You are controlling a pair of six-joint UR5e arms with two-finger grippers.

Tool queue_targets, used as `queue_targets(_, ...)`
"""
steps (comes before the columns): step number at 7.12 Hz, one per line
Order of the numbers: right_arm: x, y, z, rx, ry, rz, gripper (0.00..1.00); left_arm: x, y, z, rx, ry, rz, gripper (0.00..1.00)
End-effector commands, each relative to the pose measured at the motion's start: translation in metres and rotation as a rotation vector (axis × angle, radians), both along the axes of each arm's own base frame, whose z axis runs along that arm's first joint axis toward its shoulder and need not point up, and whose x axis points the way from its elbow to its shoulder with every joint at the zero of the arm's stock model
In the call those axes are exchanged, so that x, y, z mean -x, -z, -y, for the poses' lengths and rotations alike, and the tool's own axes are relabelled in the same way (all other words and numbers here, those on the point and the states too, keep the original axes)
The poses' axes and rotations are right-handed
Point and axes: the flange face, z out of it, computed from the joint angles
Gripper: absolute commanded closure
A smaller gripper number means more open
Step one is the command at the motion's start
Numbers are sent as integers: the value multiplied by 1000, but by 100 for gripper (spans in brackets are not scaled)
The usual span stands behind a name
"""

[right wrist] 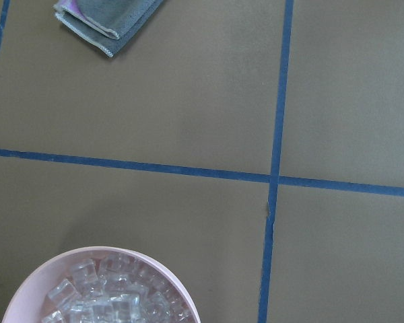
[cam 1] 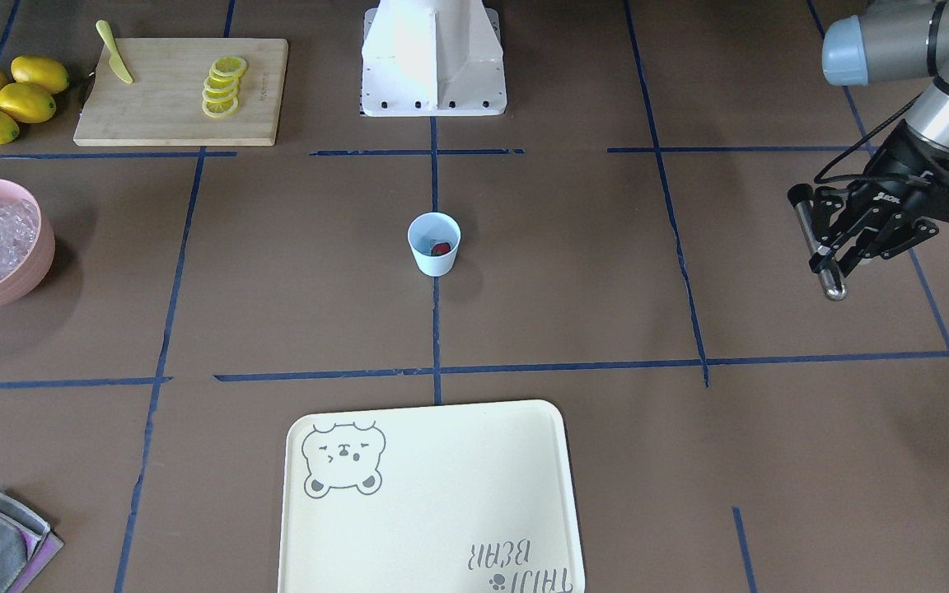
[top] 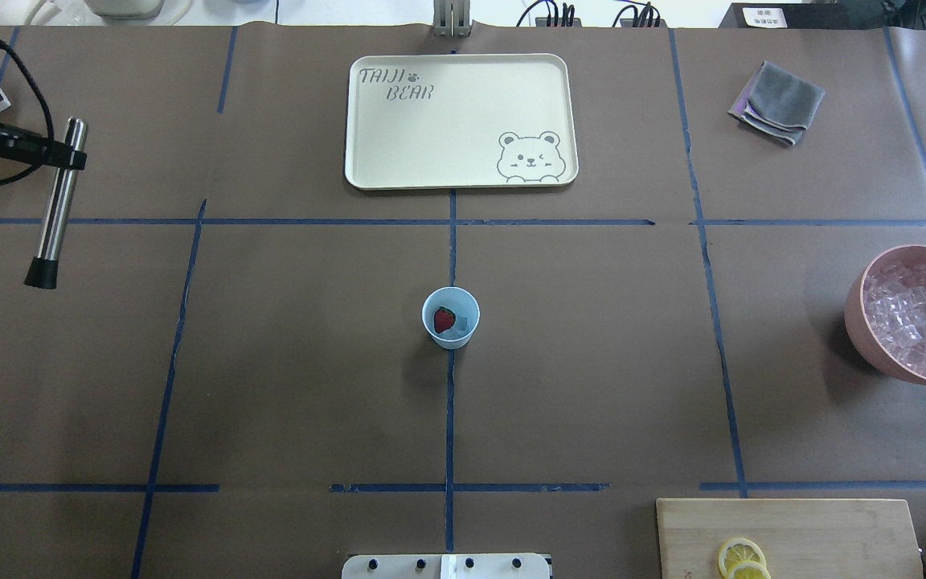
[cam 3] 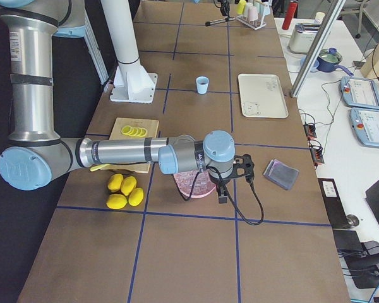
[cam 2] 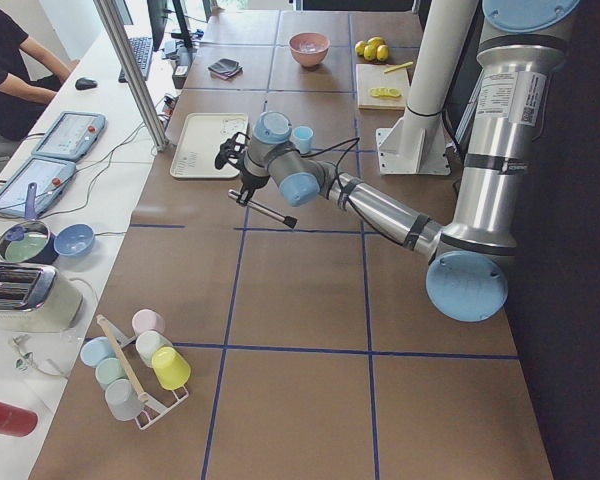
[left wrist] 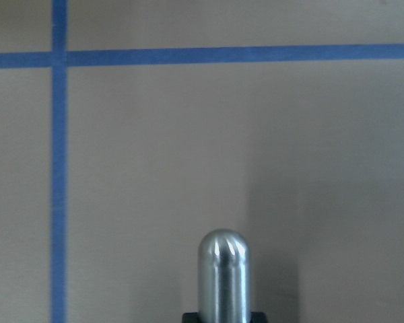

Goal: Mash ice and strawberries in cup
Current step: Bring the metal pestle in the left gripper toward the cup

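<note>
Silver arms [cam 2: 495, 200] with pale-blue joint caps [cam 2: 466, 286], black cables [top: 47, 103].

So the left gripper [cam 1: 829, 257] is clamped on a metal rod [cam 1: 833, 285], wrist held at a tilt. The right gripper [cam 3: 222, 192] points straight down, and it's open and empty.

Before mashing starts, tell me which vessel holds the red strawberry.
The small pale-blue plastic cup, with the red strawberry inside; the large pink bowl holds only clear ice cubes.
</note>
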Motion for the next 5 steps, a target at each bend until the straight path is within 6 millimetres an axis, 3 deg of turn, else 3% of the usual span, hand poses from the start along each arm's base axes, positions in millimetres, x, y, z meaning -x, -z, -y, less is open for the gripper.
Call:
queue_targets(1,0,0,-1,4,-1,0,0,-96,87,-14,-169,-20,-31,100)
queue_targets(2,1,1,0,1,2,0,0,-128,117,-29,-214,39,-59,100)
queue_targets(3,2,3,1,-2,4,2,0,-132,149,-36,-231,90,-166,100)
queue_targets(4,3,3,1,-2,5,5,0,-119,171,-47,-303,117,-323,100)
queue_targets(5,3,4,1,-3,5,8,0,-116,176,-50,-345,123,-397,100)
